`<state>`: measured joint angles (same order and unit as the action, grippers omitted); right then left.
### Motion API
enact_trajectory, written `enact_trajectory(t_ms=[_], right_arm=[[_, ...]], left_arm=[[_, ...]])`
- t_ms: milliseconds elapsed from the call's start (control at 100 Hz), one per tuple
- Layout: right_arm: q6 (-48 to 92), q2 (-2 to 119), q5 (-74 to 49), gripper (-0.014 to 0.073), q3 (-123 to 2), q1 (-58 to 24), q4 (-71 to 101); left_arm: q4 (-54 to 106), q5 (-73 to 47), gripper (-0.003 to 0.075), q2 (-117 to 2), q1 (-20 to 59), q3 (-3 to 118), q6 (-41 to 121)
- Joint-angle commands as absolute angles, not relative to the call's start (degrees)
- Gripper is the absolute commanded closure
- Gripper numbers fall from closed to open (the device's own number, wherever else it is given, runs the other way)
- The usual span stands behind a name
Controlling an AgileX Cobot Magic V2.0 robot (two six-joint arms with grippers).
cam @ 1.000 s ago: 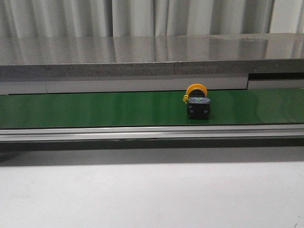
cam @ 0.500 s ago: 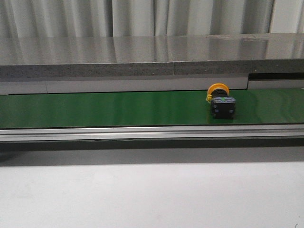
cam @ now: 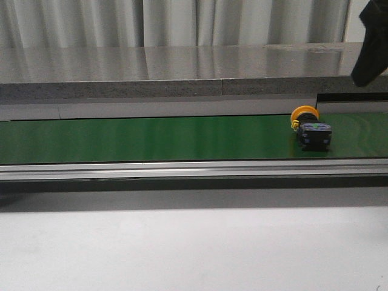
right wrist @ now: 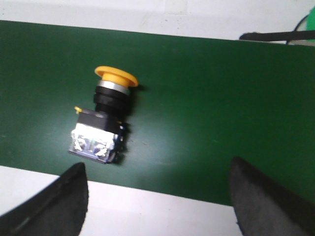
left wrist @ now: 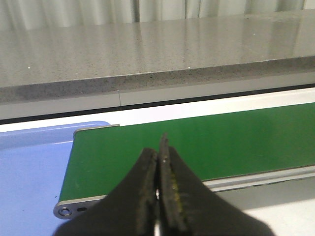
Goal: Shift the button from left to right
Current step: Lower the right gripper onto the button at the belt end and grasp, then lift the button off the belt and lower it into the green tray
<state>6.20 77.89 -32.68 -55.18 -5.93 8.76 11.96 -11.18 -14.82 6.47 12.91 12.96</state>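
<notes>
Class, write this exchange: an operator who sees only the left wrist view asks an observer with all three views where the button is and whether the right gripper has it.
Operator: I see only the belt and my shut left gripper. Where is the button?
Observer: In the front view the button lies far right on the belt.
Operator: Does the right gripper have it?
Observer: No. In the right wrist view the right gripper is open, and neither finger touches the button.
</notes>
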Motion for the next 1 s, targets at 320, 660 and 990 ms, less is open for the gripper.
enact_trajectory(t_ms=[320,660,990], right_arm=[[7.5,86.7,-26.6,0.0011,-59.9,-7.9,9.3],[7.5,92.4,-25.0,0.0076,-59.9,-7.9,7.1],[7.5,92.2,-28.8,0.0394,-62.0,-7.9,7.1]], left_arm=[[12.6,-6.4,0.0741,-15.6,6.9,14.6,13.0],[12.6,-6.4,0.0741,-15.6,6.9,14.6,13.0],[12.6,-6.4,0.0741,-15.6,6.9,14.6,13.0]])
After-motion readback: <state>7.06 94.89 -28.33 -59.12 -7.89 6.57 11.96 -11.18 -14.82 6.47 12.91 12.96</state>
